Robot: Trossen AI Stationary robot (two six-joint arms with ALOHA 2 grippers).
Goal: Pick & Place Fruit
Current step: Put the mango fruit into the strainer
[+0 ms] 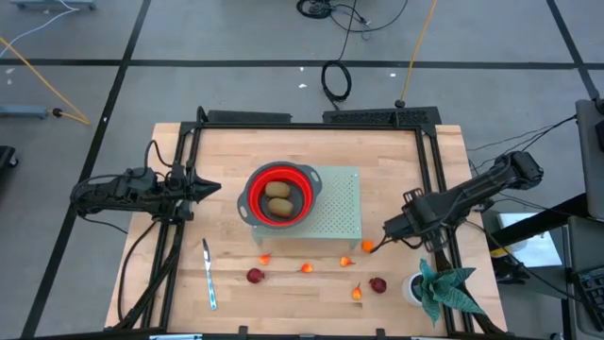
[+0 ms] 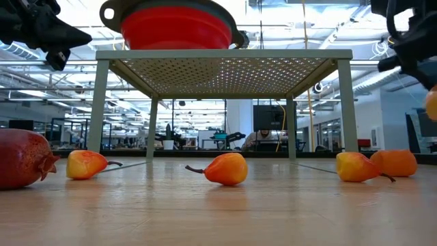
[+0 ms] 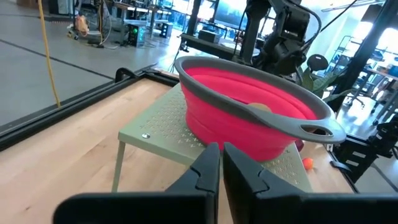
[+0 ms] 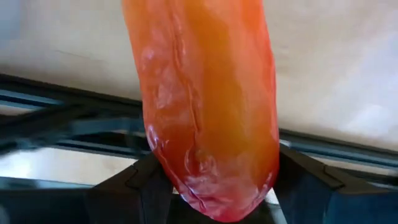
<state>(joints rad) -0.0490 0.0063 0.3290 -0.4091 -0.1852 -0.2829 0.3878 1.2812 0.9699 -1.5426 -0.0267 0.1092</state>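
A red bowl (image 1: 279,195) with a grey rim stands on a green perforated stand (image 1: 342,208) at the table's middle; two brownish-green kiwis (image 1: 278,198) lie in it. My right gripper (image 1: 380,240), right of the stand, is shut on a long red-orange fruit (image 4: 208,106). Small orange fruits (image 1: 307,267) and two dark red round ones (image 1: 255,276) lie on the table in front of the stand. My left gripper (image 1: 206,189) hovers shut, left of the bowl, pointing level at it. My right gripper pinches the long red-orange fruit between its two fingers (image 4: 140,183), one on each side of the fruit's end (image 4: 211,186) nearest the wrist. The fingers slant steeply down and lie along the fruit. It hangs below them, clear of the table (image 2: 431,102).
A silver knife (image 1: 208,274) lies at the near left. A green leafy plant in a white pot (image 1: 436,288) stands at the near right corner, close to my right arm. A black frame (image 1: 311,121) borders the table's far and side edges.
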